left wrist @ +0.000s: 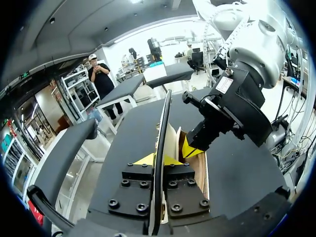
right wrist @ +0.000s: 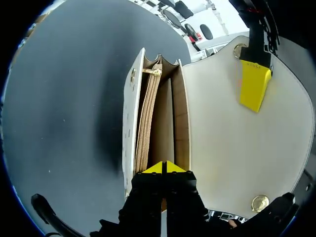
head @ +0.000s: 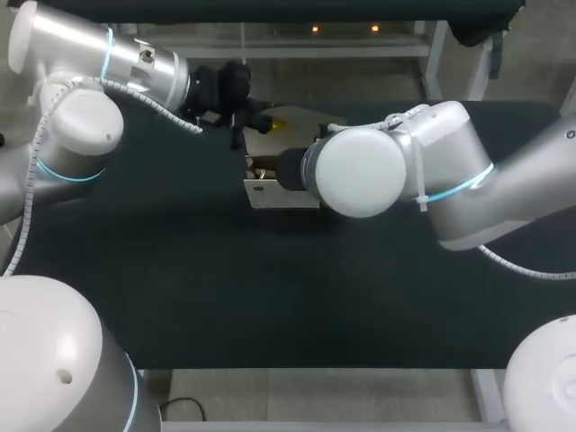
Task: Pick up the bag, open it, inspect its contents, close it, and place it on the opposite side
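A cream bag stands open at the middle of the dark table, partly hidden in the head view behind my right arm. Its flap is lifted back and shows a gold snap. My left gripper is shut on the flap's edge, and one of its yellow fingers lies on the flap's inner side. Inside are tan compartments and a zipped pocket. My right gripper is shut, with its tips at the near end of the bag's mouth. I cannot tell whether it pinches anything.
The black table mat stretches bare toward the front and to both sides of the bag. My two arms crowd the space over the bag's back and right side.
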`<state>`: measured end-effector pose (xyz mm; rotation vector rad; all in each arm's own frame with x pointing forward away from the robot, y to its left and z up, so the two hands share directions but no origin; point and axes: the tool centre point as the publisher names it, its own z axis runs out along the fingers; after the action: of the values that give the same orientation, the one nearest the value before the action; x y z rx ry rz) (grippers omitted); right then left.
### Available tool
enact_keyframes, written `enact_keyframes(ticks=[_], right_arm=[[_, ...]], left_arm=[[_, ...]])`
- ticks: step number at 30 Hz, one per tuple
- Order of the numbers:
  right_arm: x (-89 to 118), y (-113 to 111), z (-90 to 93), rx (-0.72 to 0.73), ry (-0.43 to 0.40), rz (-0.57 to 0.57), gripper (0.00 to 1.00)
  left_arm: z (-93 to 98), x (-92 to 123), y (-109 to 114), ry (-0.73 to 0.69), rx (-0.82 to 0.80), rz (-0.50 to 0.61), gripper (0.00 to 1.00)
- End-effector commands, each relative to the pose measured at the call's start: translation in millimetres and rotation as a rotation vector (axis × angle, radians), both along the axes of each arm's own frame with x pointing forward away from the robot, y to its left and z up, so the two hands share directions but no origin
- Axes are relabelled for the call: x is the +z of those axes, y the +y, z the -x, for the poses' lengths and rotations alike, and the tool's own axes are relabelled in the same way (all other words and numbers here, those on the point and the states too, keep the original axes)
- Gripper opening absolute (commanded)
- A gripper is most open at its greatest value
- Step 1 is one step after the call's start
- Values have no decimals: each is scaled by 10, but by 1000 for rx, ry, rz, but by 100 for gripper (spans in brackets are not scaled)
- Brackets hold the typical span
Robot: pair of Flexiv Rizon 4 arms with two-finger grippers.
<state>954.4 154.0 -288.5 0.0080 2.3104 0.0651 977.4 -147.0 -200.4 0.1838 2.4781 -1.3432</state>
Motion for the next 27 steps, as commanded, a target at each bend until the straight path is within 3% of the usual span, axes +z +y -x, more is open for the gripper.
enact_keyframes(ticks=[1, 10, 19, 27], right_arm=[[-56, 12, 8, -4, 9, 3, 0], [-200, -15, 60, -7, 52, 2, 0], [-171, 22, 45, 5, 57, -12, 0], [-238, 16, 40, 0, 86, -15, 0]], left_arm=[[27, -18, 41, 5, 6, 35, 0], [12, -31, 46, 84, -52, 41, 0], [57, 7, 15, 148, -67, 0, 0], [60, -87, 6, 254, -107, 18, 0]])
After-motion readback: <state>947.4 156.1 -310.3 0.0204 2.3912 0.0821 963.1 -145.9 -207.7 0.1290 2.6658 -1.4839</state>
